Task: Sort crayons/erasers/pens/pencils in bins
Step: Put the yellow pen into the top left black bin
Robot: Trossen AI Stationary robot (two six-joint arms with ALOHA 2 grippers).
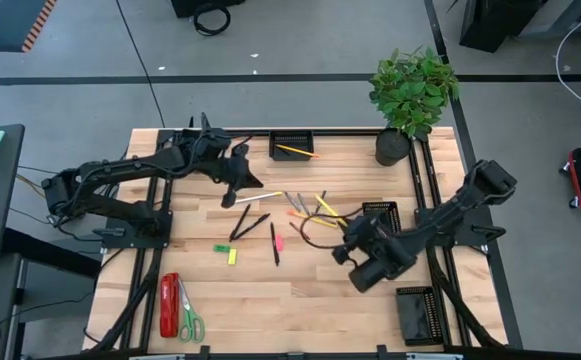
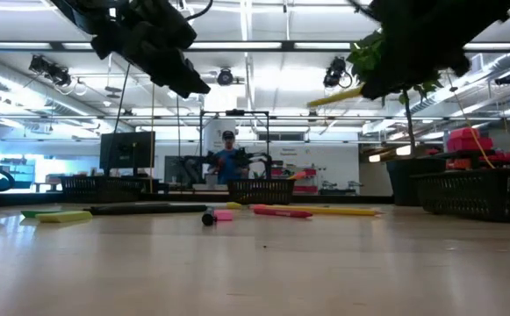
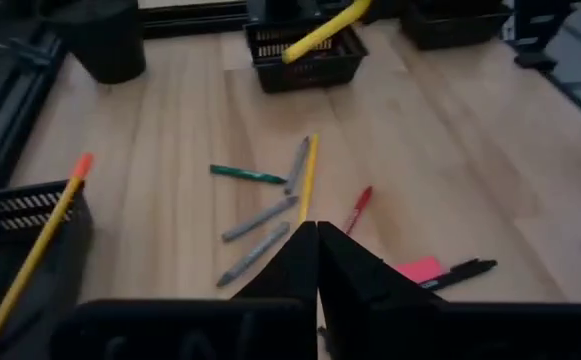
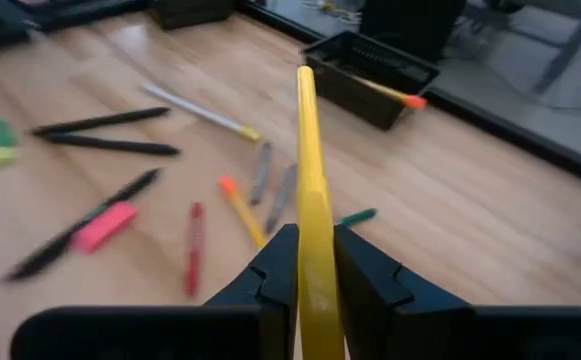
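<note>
1. We see the right gripper (image 4: 315,262) raised over the table's right side, fingers clamped on a long yellow pencil (image 4: 310,190) that sticks out past the tips.
2. The left gripper (image 3: 317,262) hangs above the far-left area, fingers pressed together with nothing between them.
3. The black mesh bin at the far edge (image 1: 292,145) holds one orange-tipped yellow pencil (image 1: 295,151).
4. The loose pile at table centre: grey pens (image 3: 258,218), a green pen (image 3: 247,175), a red crayon (image 3: 358,207), a pink eraser (image 3: 418,269), black pens (image 1: 248,224).
5. Near-left we see a red stapler (image 1: 169,305) and green-handled scissors (image 1: 188,315).
6. Two more black mesh bins (image 1: 417,311) sit on the right side.
</note>
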